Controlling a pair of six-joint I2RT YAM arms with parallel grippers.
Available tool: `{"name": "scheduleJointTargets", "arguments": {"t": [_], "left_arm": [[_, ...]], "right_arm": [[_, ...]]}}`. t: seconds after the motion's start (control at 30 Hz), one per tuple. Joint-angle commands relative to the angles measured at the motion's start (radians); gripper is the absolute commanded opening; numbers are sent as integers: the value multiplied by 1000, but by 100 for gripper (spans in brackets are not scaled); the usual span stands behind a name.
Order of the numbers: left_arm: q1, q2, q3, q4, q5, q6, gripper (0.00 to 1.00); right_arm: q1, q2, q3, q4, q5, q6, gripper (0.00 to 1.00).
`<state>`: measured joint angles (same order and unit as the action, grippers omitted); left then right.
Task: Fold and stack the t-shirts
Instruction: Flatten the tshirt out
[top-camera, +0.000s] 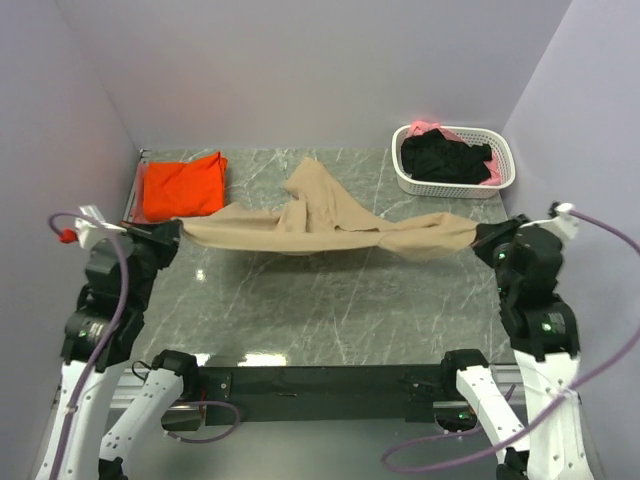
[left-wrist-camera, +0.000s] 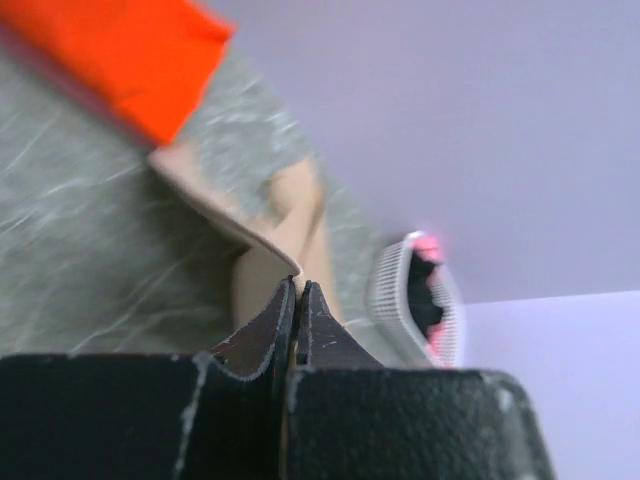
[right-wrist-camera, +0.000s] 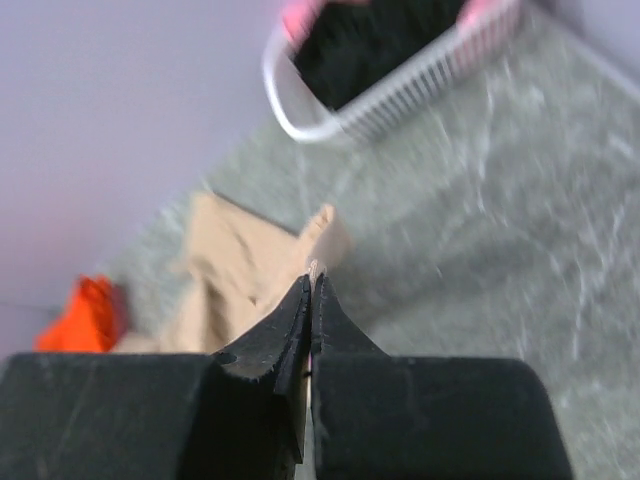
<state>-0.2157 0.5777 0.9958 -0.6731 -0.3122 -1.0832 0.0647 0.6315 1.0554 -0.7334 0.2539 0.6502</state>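
left gripper (top-camera: 177, 232) and right gripper (top-camera: 486, 237) each clamped on the tan t-shirt (top-camera: 330, 235), stretched above the tabletop (top-camera: 330, 320). advise even tension, lowering level.

Pale lilac walls (top-camera: 300, 70) enclose a grey marbled table (top-camera: 330, 310)

The top view looks down from behind the arm bases onto the whole counter (top-camera: 330, 320). The wrist views sit close behind the left hand (left-wrist-camera: 298, 288) and right hand (right-wrist-camera: 310, 285), low, facing across it. All share the basket (top-camera: 455, 158).
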Motion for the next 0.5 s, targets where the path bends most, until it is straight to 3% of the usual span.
{"name": "scheduleJointTargets", "arguments": {"t": [0.0,0.47], "left_arm": [[-1,20,154,40,15,61,1],[-1,117,599,-13,-5,137,1]], "right_arm": [[-5,-13,170,-9,74,-38,0],[-3,108,722,-81,91,-132,0]]}}
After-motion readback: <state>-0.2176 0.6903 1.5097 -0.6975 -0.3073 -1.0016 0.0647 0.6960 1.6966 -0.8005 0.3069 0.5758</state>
